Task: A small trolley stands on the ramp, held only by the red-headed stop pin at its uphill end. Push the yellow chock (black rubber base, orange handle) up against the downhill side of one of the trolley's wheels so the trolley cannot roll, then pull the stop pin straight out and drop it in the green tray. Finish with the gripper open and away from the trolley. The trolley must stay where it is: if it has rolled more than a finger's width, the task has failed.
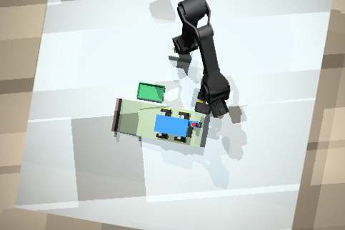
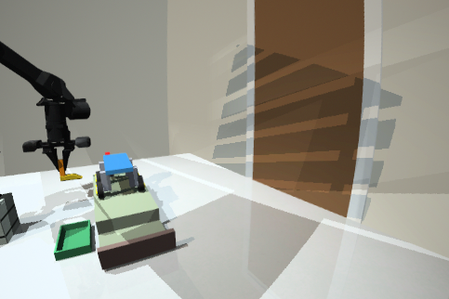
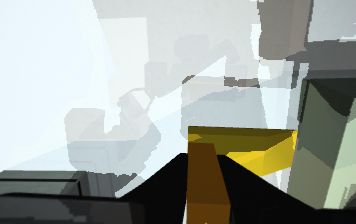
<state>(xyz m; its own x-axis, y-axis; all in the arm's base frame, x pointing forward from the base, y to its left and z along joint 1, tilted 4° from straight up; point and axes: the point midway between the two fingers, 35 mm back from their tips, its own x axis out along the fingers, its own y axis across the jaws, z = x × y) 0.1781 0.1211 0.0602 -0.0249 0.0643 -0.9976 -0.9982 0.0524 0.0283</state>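
Black links of our six-joint arm (image 1: 208, 53) reach from the base block out toward the uphill end of the pale green ramp (image 1: 146, 123), with the wrist turned so the end effector (image 2: 62, 160) points straight down at the white surface (image 1: 96, 168). In the exterior view its two dark fingers (image 2: 67, 157) converge on the upright orange handle (image 2: 61, 166) of the yellow chock (image 2: 72, 176), and we are clenched on that handle. The wrist view shows the same: the orange handle (image 3: 207, 180) rises between our black fingers, with the chock's yellow body (image 3: 250, 145) just beyond it and the ramp's grey-green side (image 3: 325, 150) close at the right. The chock sits off the ramp, beside its uphill end; we cannot tell whether it touches the surface.

The small blue-topped trolley (image 1: 171, 126) with black wheels stands on the upper part of the ramp, apart from the chock. The red-headed stop pin (image 1: 194, 124) sits at the trolley's uphill end. The green rectangular tray (image 1: 151, 91) lies on the surface just beside the ramp's long edge.
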